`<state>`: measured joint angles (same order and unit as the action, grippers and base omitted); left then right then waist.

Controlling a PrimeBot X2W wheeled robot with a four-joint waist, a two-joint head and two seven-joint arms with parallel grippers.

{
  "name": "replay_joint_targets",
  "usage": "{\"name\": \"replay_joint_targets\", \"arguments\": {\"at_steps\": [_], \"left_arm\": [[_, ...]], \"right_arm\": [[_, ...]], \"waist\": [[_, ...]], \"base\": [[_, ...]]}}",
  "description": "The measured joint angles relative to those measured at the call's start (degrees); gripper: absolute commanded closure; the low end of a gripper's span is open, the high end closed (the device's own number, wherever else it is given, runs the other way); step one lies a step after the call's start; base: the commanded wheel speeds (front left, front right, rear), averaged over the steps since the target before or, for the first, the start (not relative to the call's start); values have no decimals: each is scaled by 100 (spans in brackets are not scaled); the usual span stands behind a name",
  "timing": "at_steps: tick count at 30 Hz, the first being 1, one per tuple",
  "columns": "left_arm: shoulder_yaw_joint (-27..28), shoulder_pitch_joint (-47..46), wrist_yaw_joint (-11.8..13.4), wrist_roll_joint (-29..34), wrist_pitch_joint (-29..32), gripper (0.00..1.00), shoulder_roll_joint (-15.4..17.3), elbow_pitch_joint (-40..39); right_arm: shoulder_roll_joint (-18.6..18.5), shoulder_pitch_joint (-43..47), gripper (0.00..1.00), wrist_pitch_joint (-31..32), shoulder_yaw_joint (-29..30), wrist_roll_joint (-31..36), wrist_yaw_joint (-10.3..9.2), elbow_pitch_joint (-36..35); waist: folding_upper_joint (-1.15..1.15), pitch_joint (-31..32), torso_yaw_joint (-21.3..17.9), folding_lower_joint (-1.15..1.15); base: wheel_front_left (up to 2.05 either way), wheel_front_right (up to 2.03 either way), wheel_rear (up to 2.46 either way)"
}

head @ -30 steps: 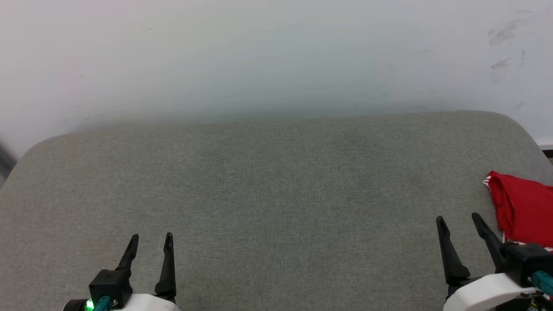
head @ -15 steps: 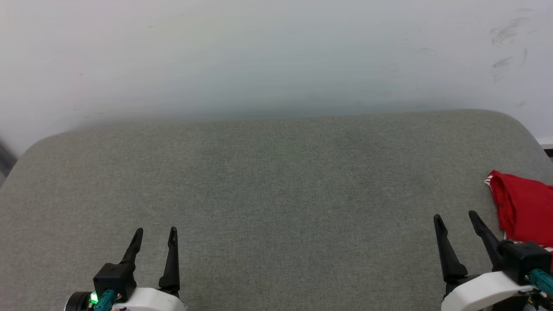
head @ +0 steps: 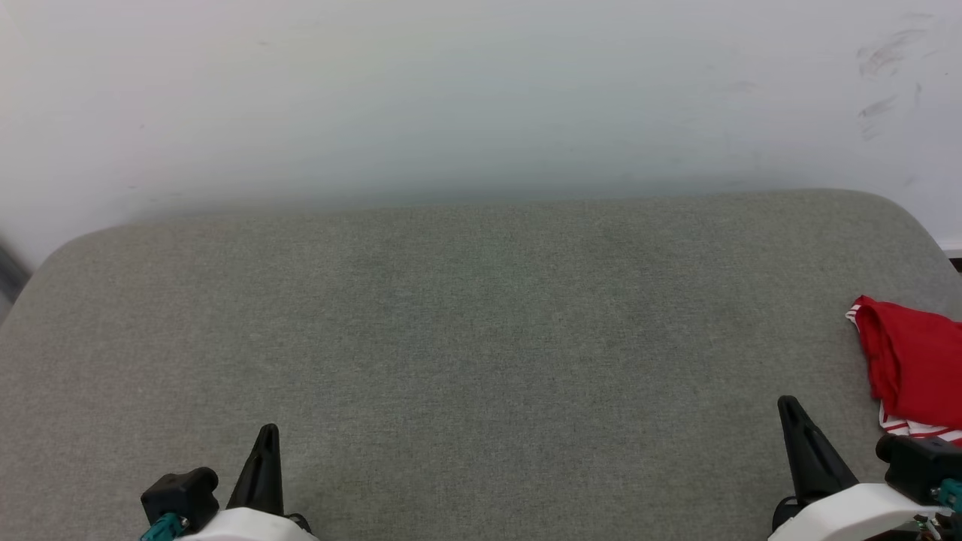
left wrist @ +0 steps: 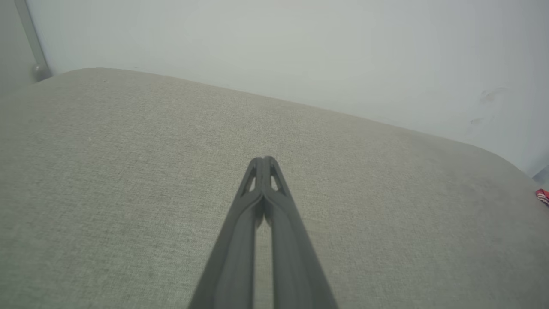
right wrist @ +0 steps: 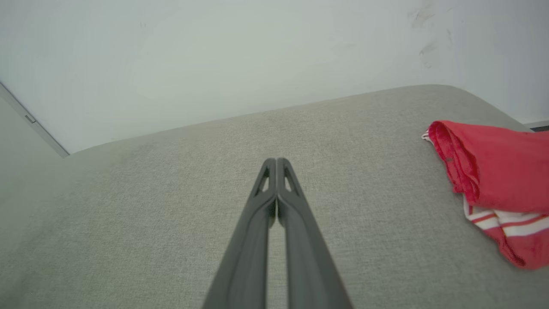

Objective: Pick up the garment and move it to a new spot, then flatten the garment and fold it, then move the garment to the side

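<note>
You've got both grippers parked low at the near edge of the grey cushion, fingers pointing away toward the wall. The left gripper is pinched fully together w/ nothing between the fingers, and the right gripper is the same: 2 fingers pressed flat, no cloth caught. To me that reads as a neutral rest pose, not a grasp.

The garment sits at the far right edge of the cushion, just beside the right gripper but not touching it. It's a red heap, layers doubled over, w/ red-and-white striped trim poking out underneath. Part of it runs past the frame, so you can't judge how neat it is.

That spot fits 2 readings: a bunched jersey waiting to be lifted, or 1 already folded & set aside. The pics don't settle which.

Re writing: no letters, number or brand tag can be read; the printed side isn't facing up. The wall has a few dark scuffs, no text.
</note>
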<state>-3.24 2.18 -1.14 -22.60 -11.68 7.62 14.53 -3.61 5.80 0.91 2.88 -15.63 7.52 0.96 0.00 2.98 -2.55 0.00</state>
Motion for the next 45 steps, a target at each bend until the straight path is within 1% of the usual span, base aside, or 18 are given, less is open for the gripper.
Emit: {"name": "replay_joint_targets", "arguments": {"at_steps": [21, 45], "left_arm": [[238, -179, -177, -1900, 474, 100, -122, -25], [498, -379, -319, -3605, 932, 100, -246, -29]], "right_arm": [[14, -285, 100, 143, 89, -2090, -1, 347], [30, -584, 100, 271, 185, -3957, -1, 670]], "waist": [[0, -57, 46, 0], [0, -122, 98, 0]], "base": [[0, 0, 0], [0, 0, 0]]}}
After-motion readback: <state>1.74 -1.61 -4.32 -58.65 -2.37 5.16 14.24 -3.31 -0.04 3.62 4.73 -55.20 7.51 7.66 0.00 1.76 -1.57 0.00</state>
